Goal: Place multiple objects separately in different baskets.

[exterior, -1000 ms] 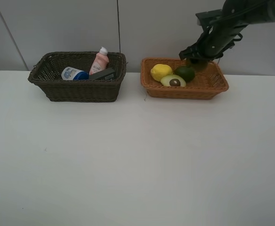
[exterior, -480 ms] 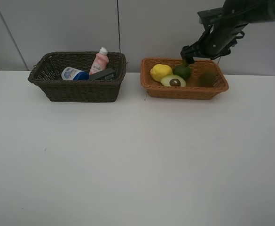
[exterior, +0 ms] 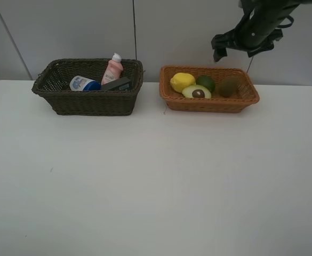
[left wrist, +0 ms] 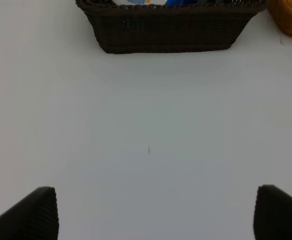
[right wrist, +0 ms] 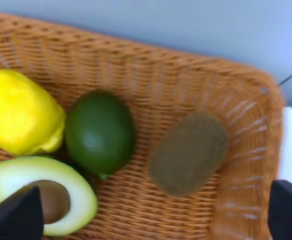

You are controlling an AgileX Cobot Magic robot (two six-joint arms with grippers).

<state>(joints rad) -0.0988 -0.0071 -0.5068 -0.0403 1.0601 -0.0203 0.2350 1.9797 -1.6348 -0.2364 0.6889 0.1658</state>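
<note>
Right wrist: right tool (right wrist: 150, 212) wide, empty.

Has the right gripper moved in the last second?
Yes. The right gripper has risen and drawn back: it was down at the orange basket's far rim, and now hangs clear above it, fingers open, the kiwi left inside.

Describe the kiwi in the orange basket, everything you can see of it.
The brown kiwi is an oval, whole fruit with dull, fuzzy-looking brown skin. It lies on its side on the woven floor of the light orange-tan basket, toward the basket's right end in the high view, leaning near the wall. It sits apart from the green lime. Nothing grips it; the open right gripper hangs above.
</note>
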